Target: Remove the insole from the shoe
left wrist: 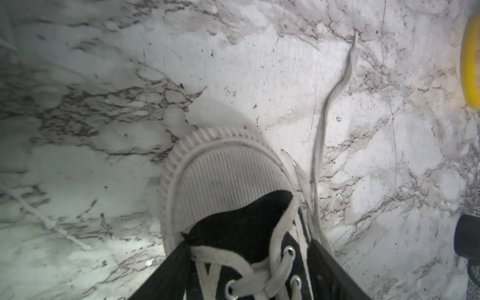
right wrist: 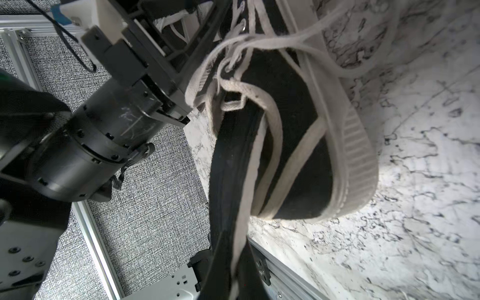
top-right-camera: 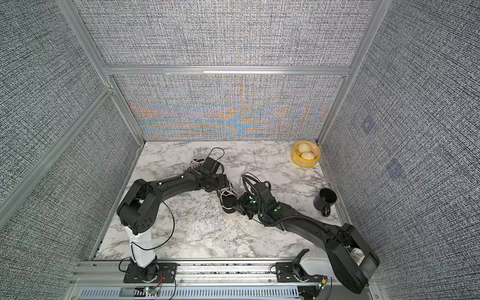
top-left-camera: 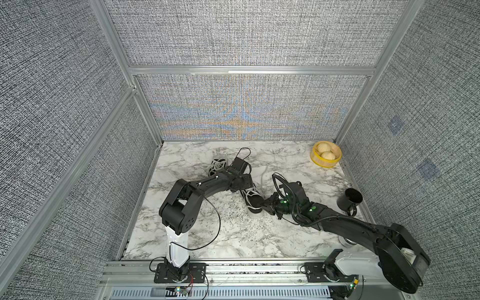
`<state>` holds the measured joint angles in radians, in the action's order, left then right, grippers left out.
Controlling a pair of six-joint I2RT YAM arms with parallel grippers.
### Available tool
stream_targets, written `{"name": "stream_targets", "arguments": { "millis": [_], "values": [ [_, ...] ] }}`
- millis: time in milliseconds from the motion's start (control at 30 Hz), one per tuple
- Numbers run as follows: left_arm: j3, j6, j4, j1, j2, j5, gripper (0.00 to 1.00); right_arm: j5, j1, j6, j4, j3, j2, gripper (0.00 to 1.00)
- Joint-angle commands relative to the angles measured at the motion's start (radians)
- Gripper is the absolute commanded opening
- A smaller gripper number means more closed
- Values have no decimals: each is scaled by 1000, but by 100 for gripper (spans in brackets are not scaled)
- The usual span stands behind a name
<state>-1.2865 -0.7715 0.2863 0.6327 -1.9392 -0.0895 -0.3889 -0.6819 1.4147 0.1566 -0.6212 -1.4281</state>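
Left wrist view crops the shoe (left wrist: 228,181) at its laces, so only the ribbed white toe cap, black cloth front and two loose lace ends show. Black fingers (left wrist: 161,280) of the left gripper (left wrist: 249,242) stand apart on either side of the laced part. Whether they press on it I cannot tell.

In both top views the left arm covers the front half of the shoe (top-left-camera: 253,205), which lies near the middle of the marble table (top-left-camera: 207,233). Its heel points toward the front edge of the table, beside the right gripper (top-left-camera: 264,204), whose jaws are together on a flap drawn up out of the shoe. In the right wrist view that flap shows as a white-edged black band, blurred close to the lens.

The insole cannot be made out in any view; the shoe's opening is dark. A second shoe (top-left-camera: 217,166) is mostly hidden behind the left arm.
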Motion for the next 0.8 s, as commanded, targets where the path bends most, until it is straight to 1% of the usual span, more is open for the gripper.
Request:
{"name": "stream_targets", "arguments": {
  "millis": [0, 133, 233, 333, 400, 467, 633, 700, 767],
  "values": [
    [18, 31, 67, -5, 6, 66, 72, -5, 6, -32, -21, -9, 11, 0],
    [31, 28, 81, -5, 95, 103, 73, -10, 14, -33, -16, 6, 20, 0],
    [64, 24, 85, -5, 128, 110, 77, -21, 18, -38, -9, 4, 14, 0],
    [111, 10, 59, -5, 100, 90, 83, -32, 21, -48, -2, -4, 0, 0],
    [101, 10, 19, -5, 50, 19, 83, -40, 21, -51, 3, -3, -6, 0],
    [61, 17, 16, -5, -12, -19, 79, -41, 20, -57, -2, -2, -5, 0],
    [-30, 34, 50, -10, -86, 32, 72, -31, 18, -91, -52, -1, 32, 0],
    [-66, 34, 61, -13, -115, 37, 66, -28, 19, -112, -95, 0, 63, 0],
    [-101, 33, 72, -13, -146, 40, 58, -32, 19, -142, -156, -1, 109, 0]
  ]
}}
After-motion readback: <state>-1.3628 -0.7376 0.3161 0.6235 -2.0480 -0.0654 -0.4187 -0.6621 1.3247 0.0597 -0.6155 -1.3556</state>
